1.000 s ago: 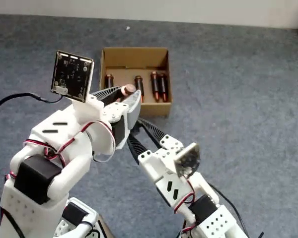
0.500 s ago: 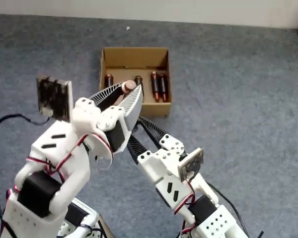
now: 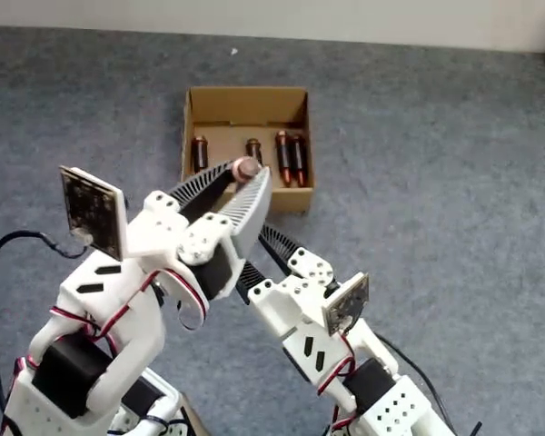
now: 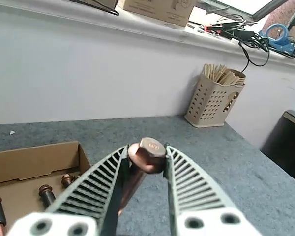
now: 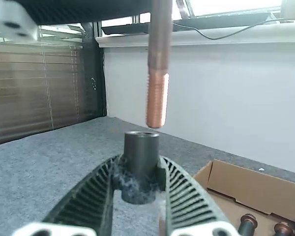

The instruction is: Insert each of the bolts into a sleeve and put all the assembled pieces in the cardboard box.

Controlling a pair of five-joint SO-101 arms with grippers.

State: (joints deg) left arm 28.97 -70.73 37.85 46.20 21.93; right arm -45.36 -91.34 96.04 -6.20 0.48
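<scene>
My left gripper (image 4: pixel 146 152) is shut on a copper bolt (image 4: pixel 137 172), hex head up, just in front of the cardboard box (image 3: pixel 295 198). In the high view this gripper (image 3: pixel 242 174) holds the bolt head (image 3: pixel 246 169) above the other arm. My right gripper (image 5: pixel 140 169) is shut on a dark sleeve (image 5: pixel 141 157), held upright with its bore open upward. The bolt (image 5: pixel 157 73) hangs above the sleeve, a little right of its centre in the right wrist view, its threaded tip a small gap over the opening. Several assembled pieces (image 3: pixel 289 157) lie in the box.
Grey carpet covers the table all round the box. The right arm's black fingers (image 3: pixel 277 243) reach under the left gripper in the high view. A beige holder of sticks (image 4: pixel 215 96) stands far back by the wall.
The left arm swung a little right and its wrist turned, carrying the bolt head rightward over the right gripper. The right arm shifted slightly left.
</scene>
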